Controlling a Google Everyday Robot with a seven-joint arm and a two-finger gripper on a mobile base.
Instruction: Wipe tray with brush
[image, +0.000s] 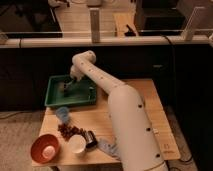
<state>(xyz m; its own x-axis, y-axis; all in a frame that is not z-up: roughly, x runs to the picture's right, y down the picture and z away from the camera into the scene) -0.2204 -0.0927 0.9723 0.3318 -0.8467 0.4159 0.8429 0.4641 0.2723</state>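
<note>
Claw (70, 84): I see it above the tray, toward the back left part; I cannot tell how it is set, or whether it has hold of anything
Brush (64, 88): a small, dark, blocky shape just left of the claw, over the tray floor; I cannot tell if it touches the floor
Tray (70, 104): shallow, green, rectangular, with a raised rim; it sits at the back left corner of the desk (152, 112)
Arm (125, 115): white, reaching from the front right over the desk to above the tray
Blue cup (62, 114): just in front of the tray's front rim
Orange bowl (45, 149): front left corner, something white inside
White cup (76, 144): near the front edge, right of the bowl, with a black-and-silver cylinder (90, 138) just beside it
</note>
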